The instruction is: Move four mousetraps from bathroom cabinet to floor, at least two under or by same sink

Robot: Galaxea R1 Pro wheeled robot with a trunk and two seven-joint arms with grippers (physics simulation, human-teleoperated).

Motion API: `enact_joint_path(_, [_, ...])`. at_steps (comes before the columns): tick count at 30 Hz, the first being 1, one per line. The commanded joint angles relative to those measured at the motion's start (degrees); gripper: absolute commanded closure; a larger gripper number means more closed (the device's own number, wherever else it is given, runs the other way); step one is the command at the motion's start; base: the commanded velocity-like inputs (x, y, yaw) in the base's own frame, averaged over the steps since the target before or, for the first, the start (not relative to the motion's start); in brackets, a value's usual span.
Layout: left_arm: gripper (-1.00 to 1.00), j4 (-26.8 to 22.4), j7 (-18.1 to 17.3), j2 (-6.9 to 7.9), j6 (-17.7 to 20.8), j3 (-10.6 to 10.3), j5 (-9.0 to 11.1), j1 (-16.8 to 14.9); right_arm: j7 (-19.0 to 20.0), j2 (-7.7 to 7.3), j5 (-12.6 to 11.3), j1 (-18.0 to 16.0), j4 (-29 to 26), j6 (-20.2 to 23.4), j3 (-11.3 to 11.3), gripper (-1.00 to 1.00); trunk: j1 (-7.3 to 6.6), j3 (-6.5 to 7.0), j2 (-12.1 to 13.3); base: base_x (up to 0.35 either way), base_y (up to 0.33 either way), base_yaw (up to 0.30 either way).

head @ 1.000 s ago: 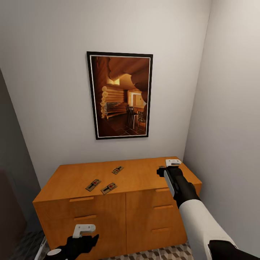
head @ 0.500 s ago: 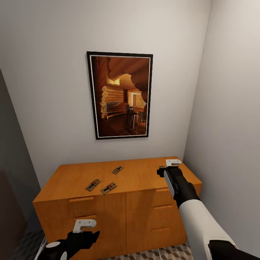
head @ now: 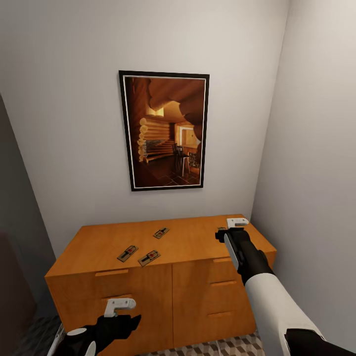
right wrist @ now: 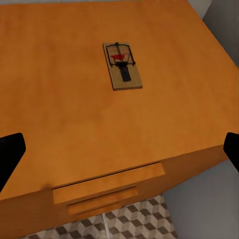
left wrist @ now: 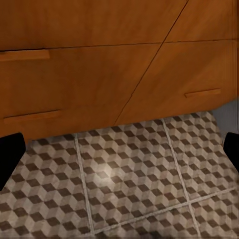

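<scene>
left gripper (head: 120, 307) shifted right, low | right gripper (head: 232, 226) above cabinet (head: 99, 242) | both wide

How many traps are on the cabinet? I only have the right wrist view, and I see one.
Observer: Four. Besides yours, three traps lie on the cabinet top's left half: a front pair and one behind.
Operator: Where's the left gripper?
Observer: The left gripper is low, before the drawer fronts, open, its camera facing the floor.
Operator: And the right one?
Observer: The right gripper hovers over the top's right end.
</scene>
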Motion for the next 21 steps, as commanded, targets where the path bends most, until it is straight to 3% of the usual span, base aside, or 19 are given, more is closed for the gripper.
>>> enact_joint_path(1, [-1.00, -0.1, 0.1, -0.35, 0.8, 0.0, 0.4, -0.1, 0.2, 0.07, 0.6, 0.0, -0.1, 0.3, -0.2, -1.00, 0.02, -0.09, -0.1, 0.000, 0.000, 0.000])
enact_joint_path(8, [-1.00, -0.2, 0.1, -1.79, 4.2, -0.1, 0.4, -1.4, 0.2, 0.02, 0.7, 0.0, -0.1, 0.2, -0.2, -1.00, 0.02, -0.09, -0.1, 0.000, 0.000, 0.000])
enact_joint_path(21, [-1.00, -0.2, 0.1, -2.47, 11.6, -0.1, 0.4, -10.9, -0.9, 0.00, 0.7, 0.0, -0.1, -0.5, -0.1, -1.00, 0.02, -0.09, -0.1, 0.000, 0.000, 0.000])
